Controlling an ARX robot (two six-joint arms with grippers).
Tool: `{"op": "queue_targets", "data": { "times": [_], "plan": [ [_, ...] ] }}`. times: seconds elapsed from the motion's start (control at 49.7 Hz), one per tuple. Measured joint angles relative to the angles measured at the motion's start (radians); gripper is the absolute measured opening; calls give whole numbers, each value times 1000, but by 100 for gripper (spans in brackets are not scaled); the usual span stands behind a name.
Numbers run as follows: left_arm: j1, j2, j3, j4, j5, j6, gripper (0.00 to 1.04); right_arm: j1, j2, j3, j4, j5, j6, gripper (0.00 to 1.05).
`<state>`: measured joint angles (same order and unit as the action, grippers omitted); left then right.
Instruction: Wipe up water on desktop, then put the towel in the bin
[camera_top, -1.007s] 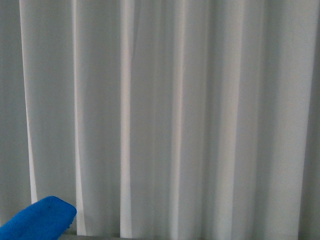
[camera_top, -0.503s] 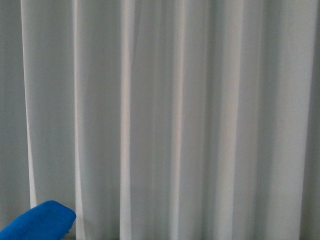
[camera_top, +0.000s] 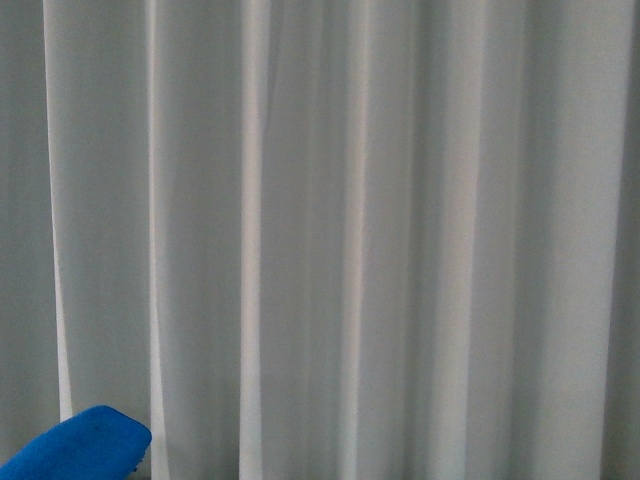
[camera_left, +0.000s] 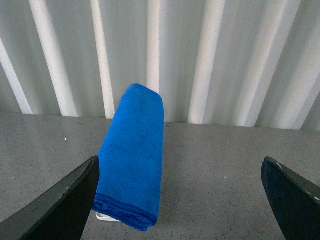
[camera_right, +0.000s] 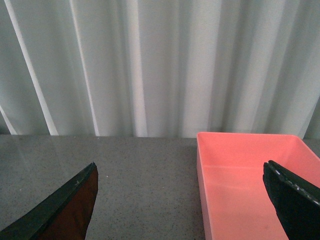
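The towel (camera_left: 132, 155), a folded bright blue cloth, stands raised over the dark grey desktop (camera_left: 220, 175), its lower end resting on a small white tray (camera_left: 102, 216). My left gripper (camera_left: 180, 162) is open; the towel lies just inside one of its fingers (camera_left: 65, 200), and nothing is gripped. In the front view only the towel's end (camera_top: 75, 445) shows, at the lower left, and neither arm appears. My right gripper (camera_right: 180, 167) is open over the desktop (camera_right: 125, 170), beside the pink bin (camera_right: 250, 152), which looks empty. No water shows in these views.
A pale pleated curtain (camera_top: 350, 220) hangs right behind the desktop's far edge and fills the front view. The same curtain (camera_left: 225, 60) backs both wrist views.
In the front view the towel's end has sunk slightly lower in the picture. The desktop's far edge has sunk too, almost out of view.
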<state>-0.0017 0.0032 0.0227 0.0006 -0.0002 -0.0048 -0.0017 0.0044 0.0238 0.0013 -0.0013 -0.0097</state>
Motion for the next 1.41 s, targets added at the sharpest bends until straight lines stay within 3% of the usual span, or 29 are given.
{"op": "queue_targets", "data": {
  "times": [0.081, 0.181, 0.282, 0.423, 0.483, 0.664, 0.826, 1.047, 1.409],
  "plan": [
    [-4, 13, 5, -20, -9, -12, 98, 0, 0, 0, 0, 0, 0, 98],
    [-75, 193, 82, -252, -77, -146, 98, 0, 0, 0, 0, 0, 0, 98],
    [-106, 381, 84, -143, -70, -161, 98, 0, 0, 0, 0, 0, 0, 98],
    [-64, 732, 189, 136, -3, -106, 98, 0, 0, 0, 0, -2, 0, 98],
    [-51, 866, 267, 177, 13, -62, 98, 0, 0, 0, 0, 0, 0, 98],
    [-44, 1190, 509, 27, 42, 112, 98, 0, 0, 0, 0, 0, 0, 98],
    [-45, 1341, 716, -48, 25, 160, 98, 0, 0, 0, 0, 0, 0, 98],
    [-44, 1511, 966, -43, -6, 167, 98, 0, 0, 0, 0, 0, 0, 98],
    [9, 1751, 1140, 27, -58, 237, 98, 0, 0, 0, 0, 0, 0, 98]
  ]
}}
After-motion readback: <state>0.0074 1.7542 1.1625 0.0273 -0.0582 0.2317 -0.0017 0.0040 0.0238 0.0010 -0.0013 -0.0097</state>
